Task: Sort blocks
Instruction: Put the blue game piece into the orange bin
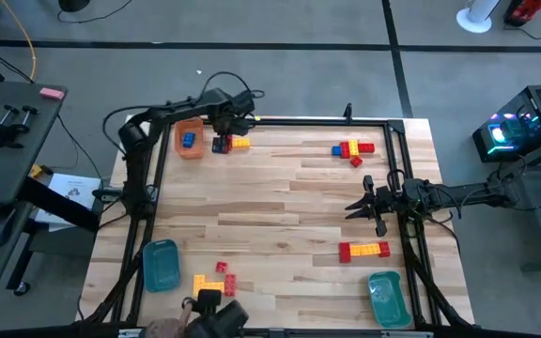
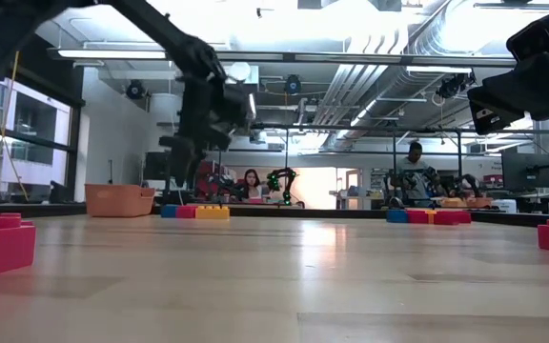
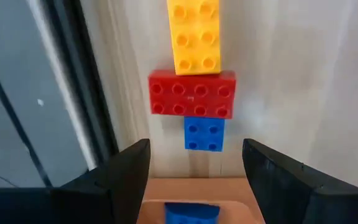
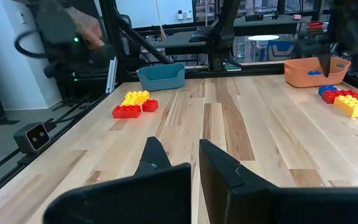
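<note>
The left claw hovers, fingers spread and empty, above a studded blue block joined to red and yellow ones, beside the orange tray on the pale wood-plank worktop. The right claw waits closed.

L arm reaches across the table's far L corner, wrist bent down, L gripper hanging low over the tabletop near the back edge. Its 2 fingers stand wide apart w/ nothing between them. R arm comes in from the R side, stretched level toward table centre, at mid-depth. R gripper raised off the surface, its 2 fingers closed, empty.
</note>
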